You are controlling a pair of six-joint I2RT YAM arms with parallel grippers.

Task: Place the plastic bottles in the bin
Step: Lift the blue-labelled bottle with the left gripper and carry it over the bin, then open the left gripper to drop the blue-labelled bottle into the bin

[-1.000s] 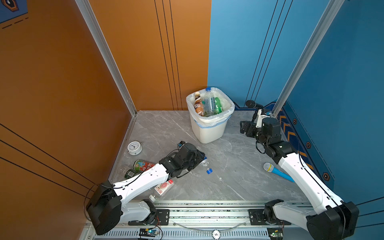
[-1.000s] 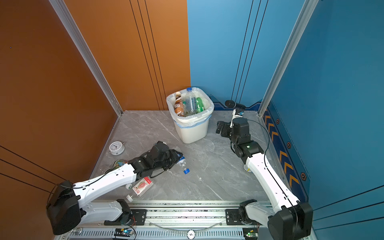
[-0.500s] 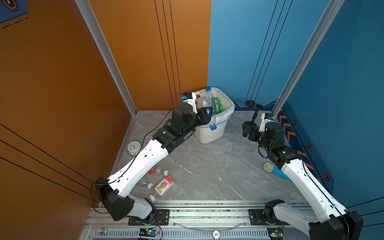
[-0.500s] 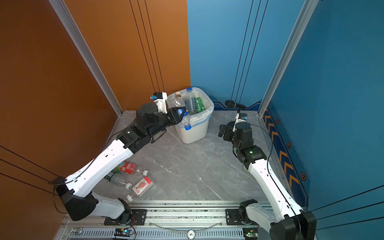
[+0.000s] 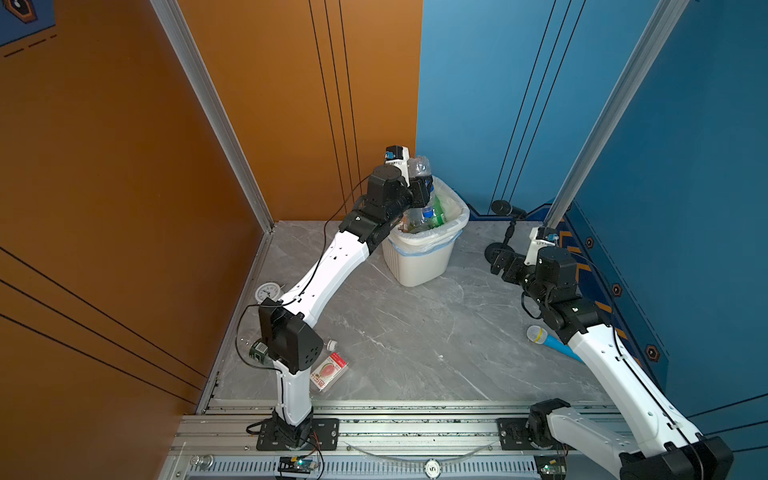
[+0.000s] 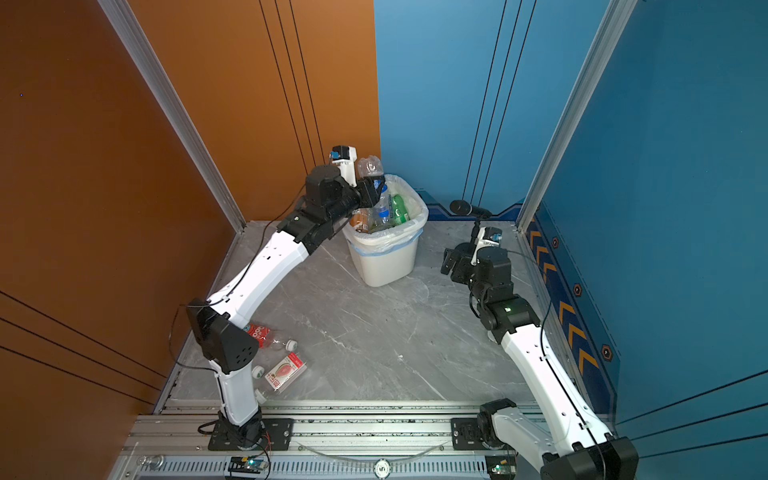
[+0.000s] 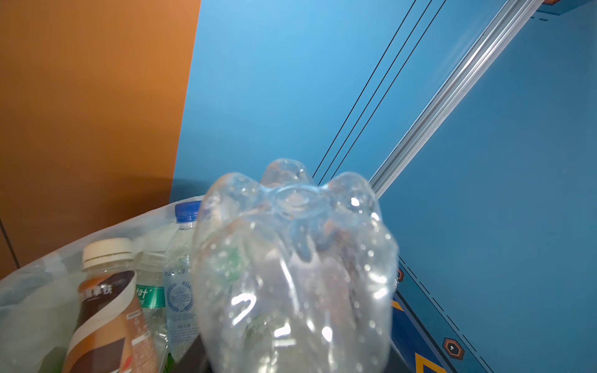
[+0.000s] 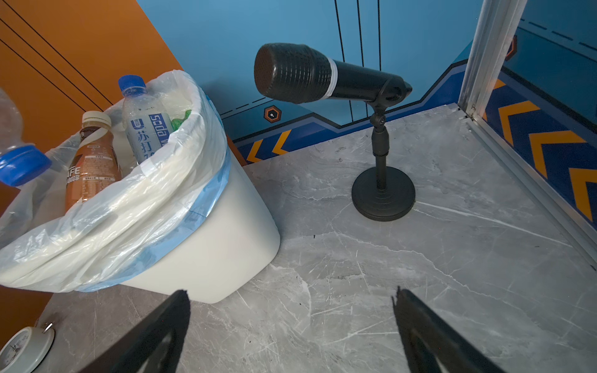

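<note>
Well, the grey marbled tabletop [image 5: 415, 340] fills most of the booth. The white bin [image 5: 419, 266] stands toward its far side, bag-lined and already crowded. A brown coffee bottle [image 8: 92, 155], a blue-capped soda bottle [image 8: 145, 126] and a green bottle [image 6: 400, 210] poke up inside it.

The left hand [image 5: 422, 189] reaches over the bin's left edge. It is clamped tight round a clear bottle [image 7: 290, 274], held base up with its blue cap pointing down. The right hand [image 8: 290, 297] hangs above bare tabletop just right of the bin, its jaws spread wide with nothing between them. A black microphone on a stand [image 8: 323, 77] rises beyond it.

Near the left arm's base, well apart from the bin, lie a red-labelled bottle [image 6: 259, 334] and a flattened bottle with a pink-and-white label [image 6: 284, 372]. A small white alarm clock [image 5: 267, 291] sits by the left wall.
</note>
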